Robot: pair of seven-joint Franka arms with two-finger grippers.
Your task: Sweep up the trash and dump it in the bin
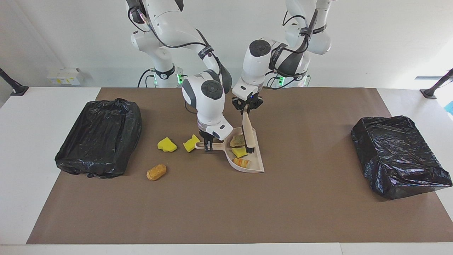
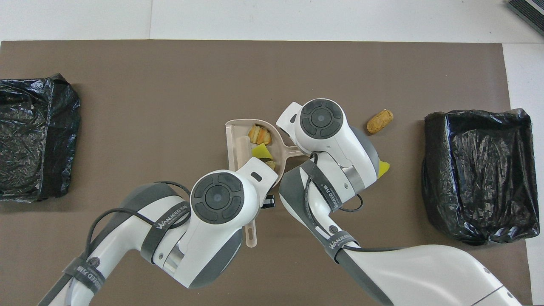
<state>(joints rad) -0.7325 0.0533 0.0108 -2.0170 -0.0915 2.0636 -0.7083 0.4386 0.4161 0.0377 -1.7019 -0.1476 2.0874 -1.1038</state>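
From overhead, the right arm (image 2: 335, 170) hides most of a yellow sponge (image 2: 383, 168); the left arm (image 2: 221, 204) covers the brush handle (image 2: 251, 231).

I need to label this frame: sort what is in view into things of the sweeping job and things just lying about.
Job:
- dustpan, shut in right gripper
- brush, shut in left gripper
- trash in the dustpan
- trash on the table
- two black-lined bins

Lying about:
- white boxes at the wall
- black stands at the table's corners
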